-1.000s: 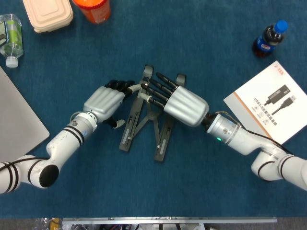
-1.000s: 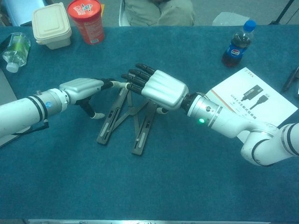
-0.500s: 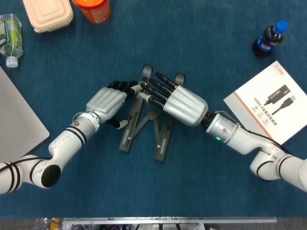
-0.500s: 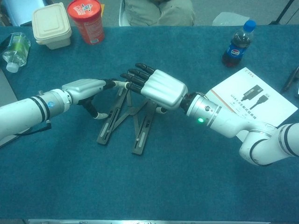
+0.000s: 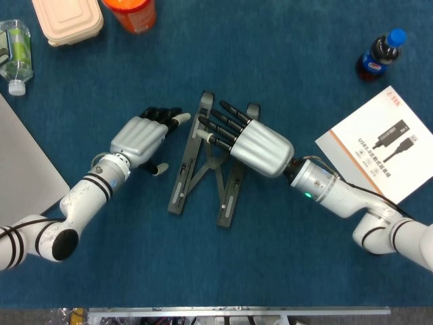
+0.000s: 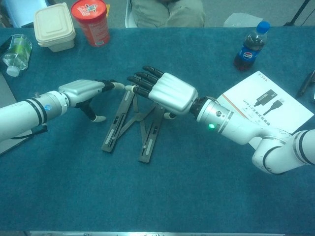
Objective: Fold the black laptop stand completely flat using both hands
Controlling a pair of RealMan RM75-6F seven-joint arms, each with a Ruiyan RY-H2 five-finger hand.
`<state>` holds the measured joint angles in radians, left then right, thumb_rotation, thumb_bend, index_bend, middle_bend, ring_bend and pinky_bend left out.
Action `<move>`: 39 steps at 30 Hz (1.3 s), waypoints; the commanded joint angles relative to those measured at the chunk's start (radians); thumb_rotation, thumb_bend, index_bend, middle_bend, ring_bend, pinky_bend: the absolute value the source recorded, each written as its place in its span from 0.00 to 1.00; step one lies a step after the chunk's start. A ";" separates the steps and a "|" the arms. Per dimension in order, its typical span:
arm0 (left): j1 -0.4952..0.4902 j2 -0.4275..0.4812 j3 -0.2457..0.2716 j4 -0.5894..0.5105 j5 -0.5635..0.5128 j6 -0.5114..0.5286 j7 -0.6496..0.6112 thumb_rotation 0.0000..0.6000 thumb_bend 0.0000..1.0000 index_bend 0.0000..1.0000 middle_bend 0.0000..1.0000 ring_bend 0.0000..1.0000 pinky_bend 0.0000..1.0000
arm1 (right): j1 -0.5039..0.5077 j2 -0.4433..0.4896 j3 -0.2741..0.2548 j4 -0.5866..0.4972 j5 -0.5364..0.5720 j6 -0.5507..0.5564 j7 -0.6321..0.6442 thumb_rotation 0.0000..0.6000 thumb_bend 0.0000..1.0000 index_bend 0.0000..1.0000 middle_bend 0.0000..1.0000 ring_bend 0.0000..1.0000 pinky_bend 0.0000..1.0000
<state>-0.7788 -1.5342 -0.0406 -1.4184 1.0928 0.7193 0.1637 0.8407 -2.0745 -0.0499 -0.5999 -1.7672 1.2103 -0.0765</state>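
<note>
- The black laptop stand point(image 5: 206, 162) lay near the middle of the blue table point(image 5: 203, 271), its two rails nearly parallel and apart at both ends; it looked low but not yet closed into one flat bar.
- My right hand point(image 5: 247, 139) rested palm-down over the stand's far part, fingers stretched out across the rails; it pressed rather than gripped.
- My left hand point(image 5: 142, 137) had just pulled back. Half a second before, its fingertips were on the left rail beside my right fingers; now it sat just beside the stand, apart from it, fingers loosely extended and holding nothing.
- I judged that this left only one hand on the stand, so the two-handed squeeze was interrupted; the rails were still apart, and the left hand would need to come back to push the left rail inward.
- My right palm hid part of the right rail, so I could not tell whether the struts under it were latched or how far they had dropped.
- Whether my right fingertips actually touched the left rail was hard to make out in either view.
- Toward the right edge lay a white leaflet point(image 5: 379, 145), with a cola bottle point(image 5: 379, 55) beyond it.
- At the far left corner stood a beige lunch box point(image 5: 66, 20), a red cup point(image 6: 90, 20) and a lying water bottle point(image 5: 15, 55).
</note>
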 commanded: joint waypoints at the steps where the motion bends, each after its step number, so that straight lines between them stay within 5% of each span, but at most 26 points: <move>1: 0.001 -0.004 0.000 0.002 0.004 -0.003 -0.005 1.00 0.27 0.00 0.00 0.00 0.00 | 0.001 -0.001 0.000 0.001 0.000 0.001 0.000 1.00 0.05 0.00 0.00 0.00 0.00; 39: -0.006 0.040 0.007 -0.092 0.036 -0.052 -0.077 1.00 0.27 0.00 0.00 0.00 0.00 | 0.025 -0.053 -0.001 0.097 0.002 0.030 0.059 1.00 0.05 0.00 0.00 0.00 0.00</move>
<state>-0.7864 -1.4971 -0.0332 -1.5081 1.1262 0.6619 0.0848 0.8651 -2.1290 -0.0500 -0.5007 -1.7639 1.2385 -0.0190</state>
